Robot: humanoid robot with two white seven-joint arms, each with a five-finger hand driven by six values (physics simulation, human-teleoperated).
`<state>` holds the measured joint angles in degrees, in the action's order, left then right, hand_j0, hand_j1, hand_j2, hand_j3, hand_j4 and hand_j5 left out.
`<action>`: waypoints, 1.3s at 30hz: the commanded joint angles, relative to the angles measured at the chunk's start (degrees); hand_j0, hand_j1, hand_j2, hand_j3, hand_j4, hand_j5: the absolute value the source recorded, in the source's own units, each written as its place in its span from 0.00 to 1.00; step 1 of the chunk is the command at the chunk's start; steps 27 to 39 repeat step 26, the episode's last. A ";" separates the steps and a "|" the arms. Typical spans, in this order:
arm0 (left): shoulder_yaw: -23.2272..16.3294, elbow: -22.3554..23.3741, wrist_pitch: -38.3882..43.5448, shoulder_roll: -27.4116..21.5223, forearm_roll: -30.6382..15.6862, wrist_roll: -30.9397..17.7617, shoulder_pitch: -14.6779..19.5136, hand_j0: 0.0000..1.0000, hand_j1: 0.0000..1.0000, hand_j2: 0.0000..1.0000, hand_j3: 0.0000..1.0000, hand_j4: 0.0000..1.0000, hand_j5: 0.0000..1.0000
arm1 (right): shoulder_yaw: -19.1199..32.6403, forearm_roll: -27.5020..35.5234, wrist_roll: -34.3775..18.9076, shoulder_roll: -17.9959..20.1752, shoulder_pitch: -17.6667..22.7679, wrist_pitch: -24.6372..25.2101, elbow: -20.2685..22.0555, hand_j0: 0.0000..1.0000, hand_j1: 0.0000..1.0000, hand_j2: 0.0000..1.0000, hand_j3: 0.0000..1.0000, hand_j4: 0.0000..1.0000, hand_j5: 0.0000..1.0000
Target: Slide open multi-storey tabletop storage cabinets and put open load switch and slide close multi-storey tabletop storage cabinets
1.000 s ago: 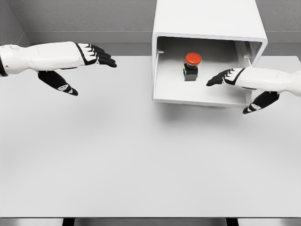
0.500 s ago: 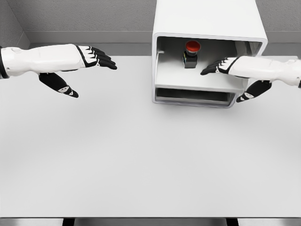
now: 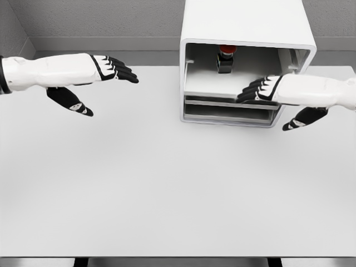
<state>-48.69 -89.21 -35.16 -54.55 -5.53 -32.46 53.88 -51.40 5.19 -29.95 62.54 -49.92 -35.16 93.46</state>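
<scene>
Switch [image 3: 225,58] is seen at upper centre of the frame, standing on the drawer [image 3: 222,89] deep inside the cabinet [image 3: 245,25], its red cap partly hidden under the cabinet's top edge. Placement is judged complete; the closing step is in hand. The drawer front is nearly flush with the cabinet opening, though a narrow lip appears to project. The right hand [image 3: 258,90], at centre right, is laid flat with fingers extended and pressed together against the drawer's front edge; nothing is gripped. The left hand [image 3: 114,67], at upper left, is held idle above the table [image 3: 167,189], fingers extended and slightly spread. A short, straight inward push is called for next, until the drawer seats.
</scene>
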 commanded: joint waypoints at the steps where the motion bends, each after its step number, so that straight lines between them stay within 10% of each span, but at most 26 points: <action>1: 0.09 0.00 0.16 -0.12 -0.36 0.03 0.00 1.00 1.00 1.00 1.00 1.00 1.00 | -0.11 0.34 -0.02 0.13 0.00 0.16 0.84 1.00 1.00 1.00 1.00 1.00 1.00; 39: 0.18 -0.26 0.16 -0.20 -0.71 -0.06 -0.97 1.00 1.00 1.00 1.00 1.00 1.00 | -0.19 -0.80 0.06 2.50 5.80 0.16 -1.35 1.00 1.00 1.00 1.00 1.00 1.00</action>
